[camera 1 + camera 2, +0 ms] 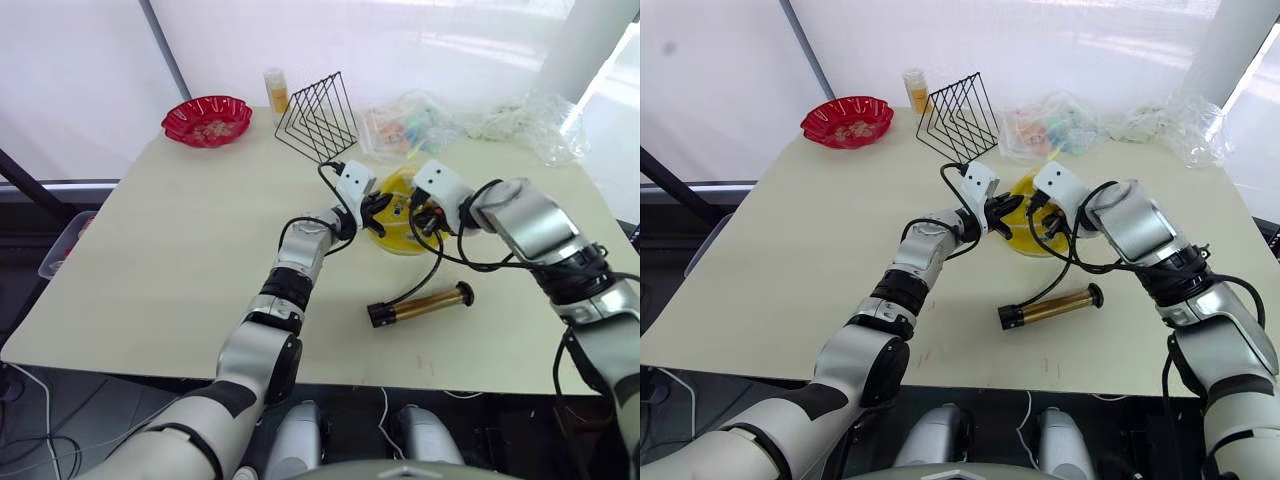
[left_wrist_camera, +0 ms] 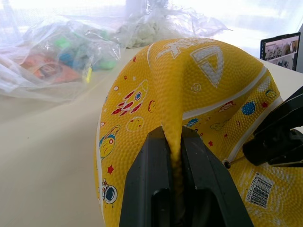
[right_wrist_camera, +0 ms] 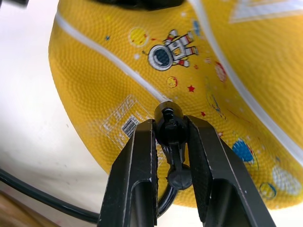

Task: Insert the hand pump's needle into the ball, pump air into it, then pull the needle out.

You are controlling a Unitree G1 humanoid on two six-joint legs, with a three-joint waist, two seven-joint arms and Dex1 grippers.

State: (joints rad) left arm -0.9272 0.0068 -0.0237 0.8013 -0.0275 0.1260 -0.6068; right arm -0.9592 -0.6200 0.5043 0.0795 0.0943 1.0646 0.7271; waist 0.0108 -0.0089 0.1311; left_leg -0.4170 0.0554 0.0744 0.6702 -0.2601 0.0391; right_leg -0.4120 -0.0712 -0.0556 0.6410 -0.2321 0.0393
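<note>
Worktop (image 1: 180, 260) is a pale cream slab, matte, with a few faint specks near your front edge. White translucent sheeting hangs behind it, crossed by a slanted grey pole, and a bright window strip shows at far right.

Your ball (image 1: 400, 225) sits right of centre toward the far side, yellow, saggy and pebbled, printed with little rockets, astronauts and stars. You have both pincers on it.

Left pincer (image 2: 174, 156) is clenched on a pinched ridge of the ball's skin; the fold stands up between its two black fingers in the left wrist view.

Right pincer (image 3: 170, 137) is grasping the needle (image 3: 169, 124) by its small black fitting, with the fitting's tip right at the ball's surface near a white seam line and a barcode mark. You cannot see the metal pin itself.

Hand pump (image 1: 420, 303) lies on its side on the worktop, nearer you than the ball, apart from both pincers. Its black hose loops up to the right pincer.

Far side: red scalloped bowl (image 1: 207, 119) at the left corner, small bottle (image 1: 276, 92), black wire rack (image 1: 318, 118) and crumpled clear plastic bags (image 1: 420, 122) behind the ball.
</note>
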